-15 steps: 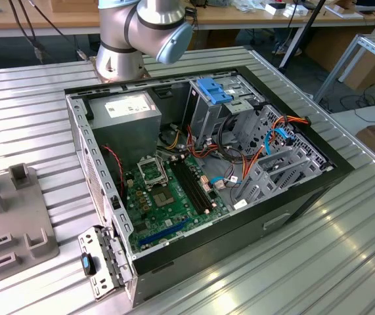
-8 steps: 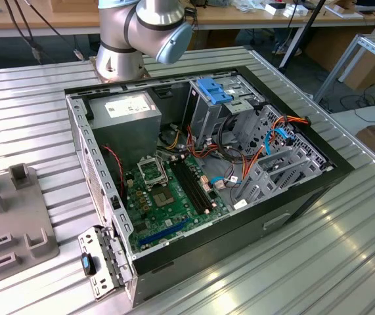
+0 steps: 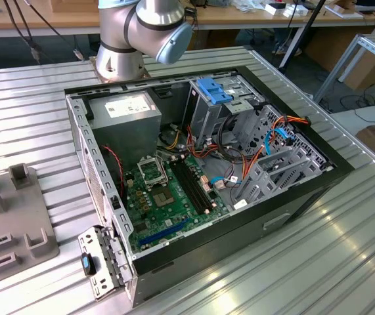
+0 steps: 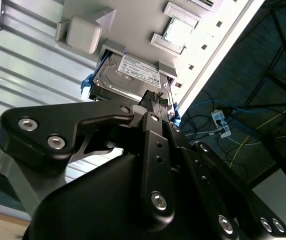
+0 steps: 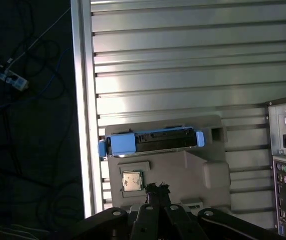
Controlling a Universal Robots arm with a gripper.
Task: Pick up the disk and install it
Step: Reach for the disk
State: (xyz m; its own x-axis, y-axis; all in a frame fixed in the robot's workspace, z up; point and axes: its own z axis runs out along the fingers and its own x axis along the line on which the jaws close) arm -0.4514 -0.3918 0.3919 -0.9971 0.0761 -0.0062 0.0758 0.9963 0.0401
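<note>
The slatted metal table point(image 3: 318, 262) is carrying an open computer case point(image 3: 286, 197). In both wrist views a grey holder point(image 5: 203, 170) is cradling the disk point(image 5: 155, 142) on edge, and the gripper point(image 5: 156, 188) is hovering near it, fingers pinched together on nothing.

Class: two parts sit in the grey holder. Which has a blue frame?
The disk, the long part; the square chip beside it is plain silver.
</note>
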